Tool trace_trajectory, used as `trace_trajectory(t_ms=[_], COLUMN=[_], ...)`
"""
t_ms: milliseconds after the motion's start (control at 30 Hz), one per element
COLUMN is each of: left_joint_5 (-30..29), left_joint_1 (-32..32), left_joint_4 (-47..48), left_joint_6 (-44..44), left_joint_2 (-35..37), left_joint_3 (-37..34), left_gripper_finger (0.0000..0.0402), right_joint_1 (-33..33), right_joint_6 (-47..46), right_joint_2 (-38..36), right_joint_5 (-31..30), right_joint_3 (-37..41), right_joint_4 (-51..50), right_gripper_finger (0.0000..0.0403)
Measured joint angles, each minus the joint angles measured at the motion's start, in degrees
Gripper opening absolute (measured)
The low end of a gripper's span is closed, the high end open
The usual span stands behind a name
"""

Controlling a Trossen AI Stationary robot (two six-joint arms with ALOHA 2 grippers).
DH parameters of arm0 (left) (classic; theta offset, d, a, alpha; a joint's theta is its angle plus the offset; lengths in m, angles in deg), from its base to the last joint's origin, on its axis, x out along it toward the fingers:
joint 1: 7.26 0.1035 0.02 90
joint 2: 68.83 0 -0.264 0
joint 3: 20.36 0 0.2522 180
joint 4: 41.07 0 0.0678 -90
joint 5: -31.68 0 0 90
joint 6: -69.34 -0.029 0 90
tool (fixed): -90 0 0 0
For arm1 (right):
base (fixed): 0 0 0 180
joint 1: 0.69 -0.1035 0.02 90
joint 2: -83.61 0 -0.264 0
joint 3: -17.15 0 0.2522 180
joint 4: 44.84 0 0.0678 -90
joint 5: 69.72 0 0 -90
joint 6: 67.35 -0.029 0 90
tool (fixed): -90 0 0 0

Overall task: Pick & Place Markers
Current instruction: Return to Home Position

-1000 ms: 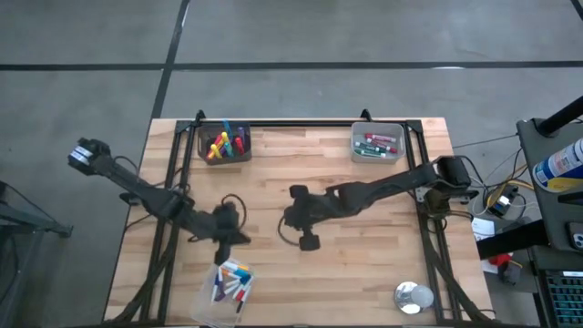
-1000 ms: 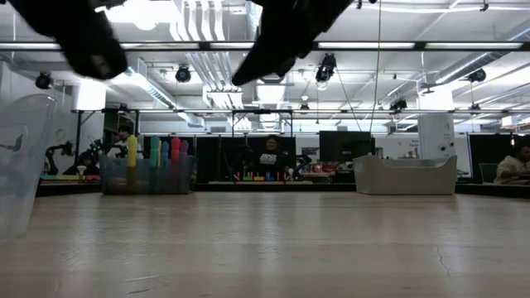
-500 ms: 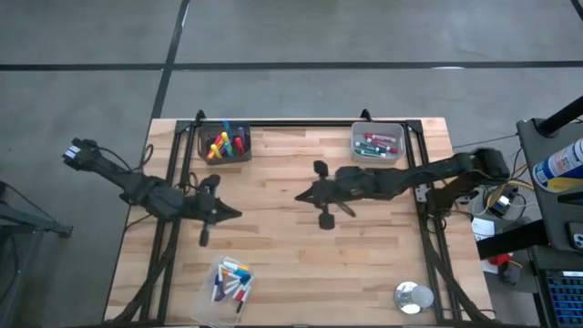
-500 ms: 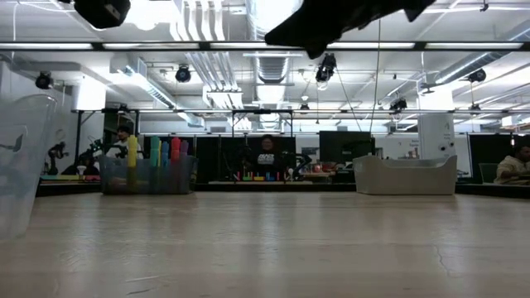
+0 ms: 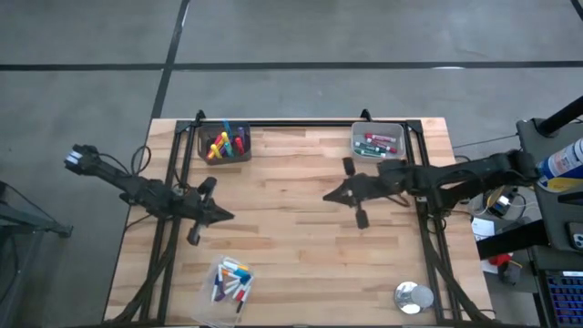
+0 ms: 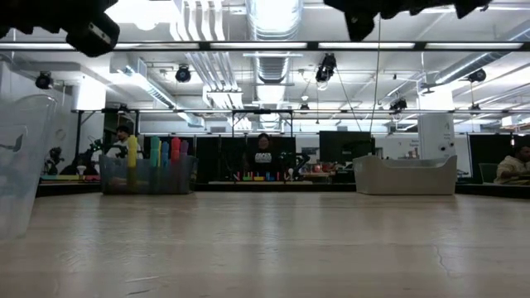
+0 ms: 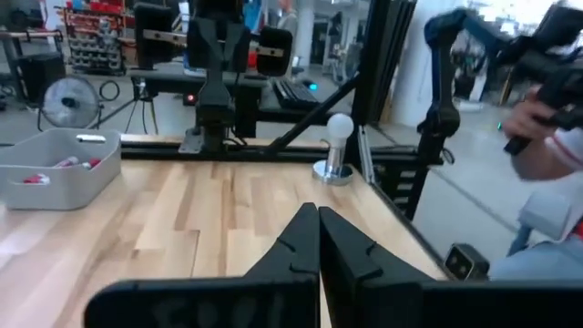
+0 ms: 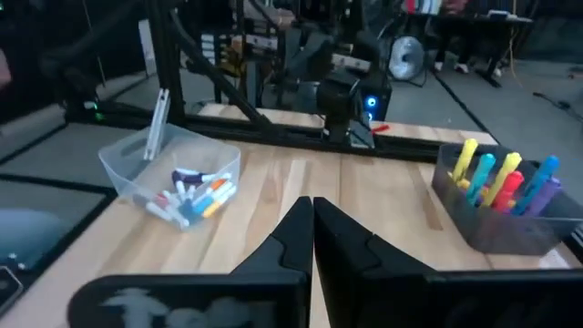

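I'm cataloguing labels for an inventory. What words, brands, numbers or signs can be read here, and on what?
No text is legible anywhere.
Any print on the markers in the transparent bin: too small to read.
Label on the blue and white container beside the table: too blurred to read.

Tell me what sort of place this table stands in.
Probably a robotics lab or workshop: exposed ceiling ducts overhead, a person at a far bench, and a floor fan beyond the table.

Cropped by the low view's left edge: transparent bin (image 6: 20, 161). Hidden there behind the wall of the grey tray (image 6: 405, 175): its contents.
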Motion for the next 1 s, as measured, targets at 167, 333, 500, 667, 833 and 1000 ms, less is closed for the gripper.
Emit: trace_trajectory(t_ms=[167,333,500,667,833,1000], left_joint_5=[-0.61,-11.27,-19.68,-19.72,-19.7,-19.71], left_joint_1=[0.0,0.0,0.01,-0.02,-0.04,-0.07], left_joint_4=[-1.01,-0.92,-0.58,-0.31,0.18,-0.48], left_joint_6=[0.72,-2.95,-8.24,-7.05,-6.73,-4.95], left_joint_2=[4.81,8.94,11.5,12.55,12.83,14.32], left_joint_3=[-3.49,-5.6,-7.04,-7.18,-7.34,-9.49], left_gripper_finger=[0.0,0.0,0.0,0.0,0.0,0.0], right_joint_1=[-0.01,-0.01,-0.01,-0.01,0.01,-0.01], right_joint_6=[0.45,0.04,-0.08,-0.1,1.65,-1.82], right_joint_2=[-7.05,-14.45,-24.4,-35.61,-44.49,-51.45], right_joint_5=[0.0,-0.43,-0.56,-0.61,-0.61,-0.59], right_joint_3=[5.54,11.1,16.01,20.74,26.14,29.99], right_joint_4=[1.66,1.33,1.3,1.01,0.83,0.89], right_gripper_finger=[0.0008,0.0008,0.0008,0.0008,0.0009,0.0009])
